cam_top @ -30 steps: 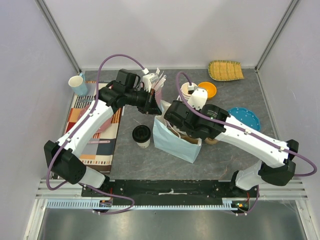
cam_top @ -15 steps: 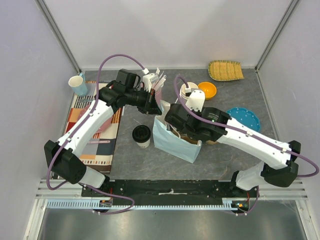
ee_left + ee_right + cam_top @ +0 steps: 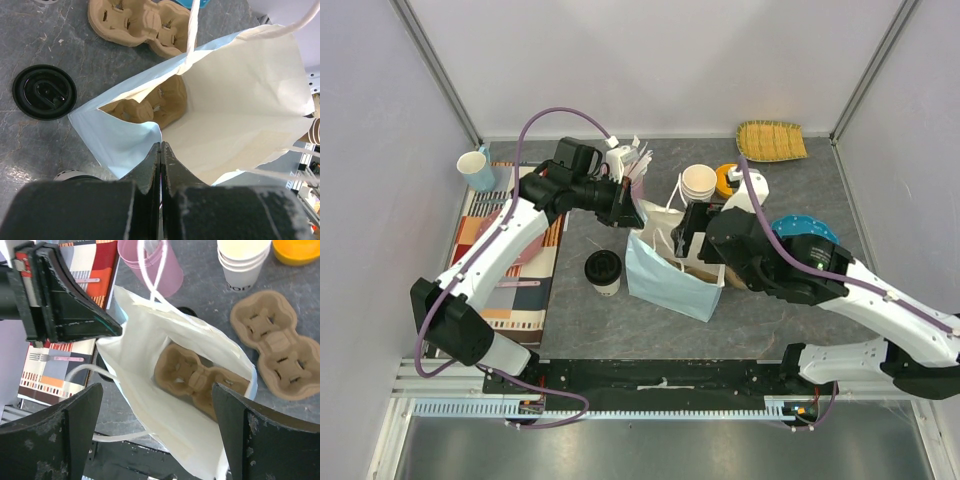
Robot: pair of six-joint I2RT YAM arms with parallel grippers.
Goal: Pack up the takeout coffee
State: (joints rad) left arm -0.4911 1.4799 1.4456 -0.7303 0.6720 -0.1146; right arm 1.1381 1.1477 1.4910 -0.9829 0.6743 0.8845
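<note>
The takeout coffee, a small white cup with a round black lid, stands on the table just left of the pale blue paper bag. Its lid also shows in the left wrist view. My left gripper is shut on the bag's top rim and holds the bag's mouth open. My right gripper hangs above the open bag with its jaws wide open and empty. A brown cardboard cup carrier lies at the bottom of the bag.
A second cardboard carrier lies right of the bag. A stack of lidless white cups, an orange bowl, a blue plate and a bamboo tray stand behind. A light blue mug and a striped mat are at the left.
My right gripper has lifted and turned, still over the bag's mouth, and the cup stack is uncovered. My left gripper has stayed on the bag's rim.
</note>
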